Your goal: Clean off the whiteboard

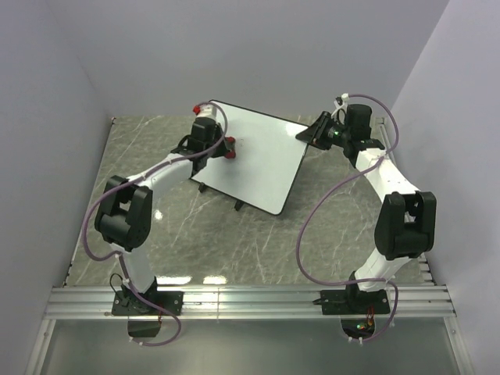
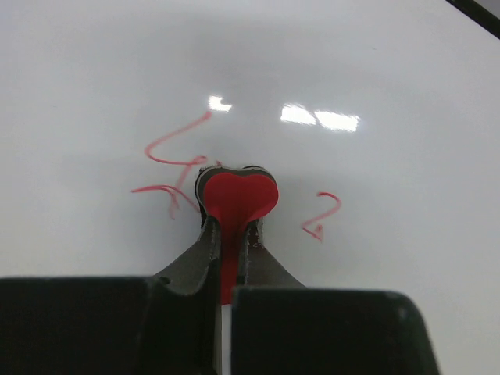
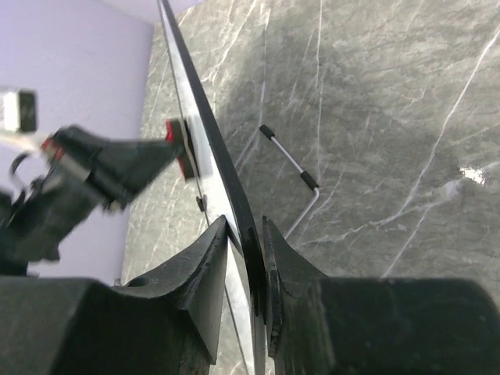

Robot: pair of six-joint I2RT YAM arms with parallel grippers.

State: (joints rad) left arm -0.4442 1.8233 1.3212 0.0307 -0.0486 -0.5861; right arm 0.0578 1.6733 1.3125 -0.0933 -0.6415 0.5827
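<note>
The whiteboard (image 1: 262, 160) stands tilted on small black feet at mid-table. My left gripper (image 1: 226, 147) is shut on a small red eraser (image 1: 230, 145) and presses it against the board's left part. In the left wrist view the eraser (image 2: 237, 195) sits between my fingers (image 2: 205, 246) on the white surface (image 2: 375, 62), with red pen marks to its left (image 2: 176, 144) and right (image 2: 324, 215). My right gripper (image 1: 312, 133) is shut on the board's far right edge; in the right wrist view its jaws straddle the black frame (image 3: 199, 101).
The table (image 1: 180, 234) is grey marble, walled in by lilac panels. A wire foot (image 3: 293, 160) props the board from behind. The left arm and eraser (image 3: 181, 144) show beyond the board's edge. An aluminium rail (image 1: 250, 301) runs along the near edge.
</note>
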